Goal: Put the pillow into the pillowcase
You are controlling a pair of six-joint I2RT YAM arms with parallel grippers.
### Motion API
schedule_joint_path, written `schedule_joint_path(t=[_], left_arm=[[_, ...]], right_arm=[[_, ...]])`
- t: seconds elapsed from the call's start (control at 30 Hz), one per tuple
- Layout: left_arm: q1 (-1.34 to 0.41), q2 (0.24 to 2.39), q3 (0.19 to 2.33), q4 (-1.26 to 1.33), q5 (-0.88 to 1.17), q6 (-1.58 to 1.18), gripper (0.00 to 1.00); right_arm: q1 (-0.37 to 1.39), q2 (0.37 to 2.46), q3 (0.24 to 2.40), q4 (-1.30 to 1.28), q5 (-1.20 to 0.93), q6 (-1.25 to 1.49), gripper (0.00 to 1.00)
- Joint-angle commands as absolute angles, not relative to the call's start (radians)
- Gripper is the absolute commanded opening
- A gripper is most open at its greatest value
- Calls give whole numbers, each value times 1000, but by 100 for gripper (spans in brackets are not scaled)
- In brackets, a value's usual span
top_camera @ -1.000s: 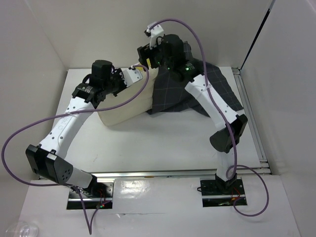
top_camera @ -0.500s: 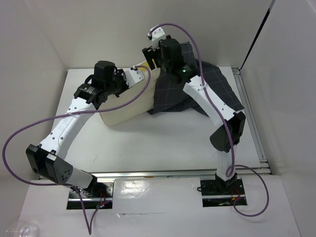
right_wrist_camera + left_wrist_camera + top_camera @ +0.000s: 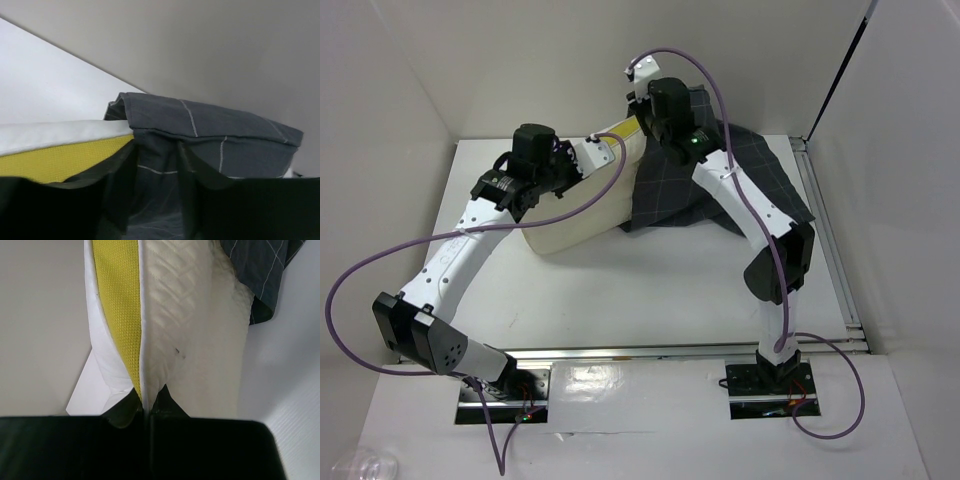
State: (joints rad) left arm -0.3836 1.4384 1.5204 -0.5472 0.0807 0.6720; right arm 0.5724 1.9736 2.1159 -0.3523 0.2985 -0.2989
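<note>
Tabletop: white, carries both cloth items.

Pillowcase: just right of the pillow, overlapping its right end. The case edge above the pillow's far right corner is raised off the tabletop.

Pillow: near edge rests on the tabletop. The yellow mesh side band shows along the far edge.

Left tool: at the pillow's far edge, pinched tight on the seam.

Right tool: above the pillow's far right corner, closing on a bunched fold of pillowcase.
</note>
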Motion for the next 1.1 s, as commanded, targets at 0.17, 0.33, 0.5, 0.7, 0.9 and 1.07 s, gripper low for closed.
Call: schedule_joint_path(t=[0.17, 0.33, 0.5, 0.7, 0.9, 1.07], left_arm=[[-396, 1414, 1511, -563, 101, 638, 0], [-405, 1414, 1500, -523, 91, 617, 0], [-405, 1433, 1500, -488, 71, 589, 0], [-405, 1442, 1520, -436, 61, 548, 0], [-405, 1433, 1529, -373, 52, 517, 0], [-405, 1414, 1542, -337, 52, 482, 0]], right_arm=[[537, 1991, 2190, -426, 143, -217, 0], [528, 1968, 2226, -528, -235, -120, 0], [537, 1974, 2284, -601, -536, 3, 0], [589, 2031, 2372, -710, -721, 40, 0], [621, 2072, 2457, -653, -798, 135, 0], [630, 2092, 2499, -600, -865, 234, 0]])
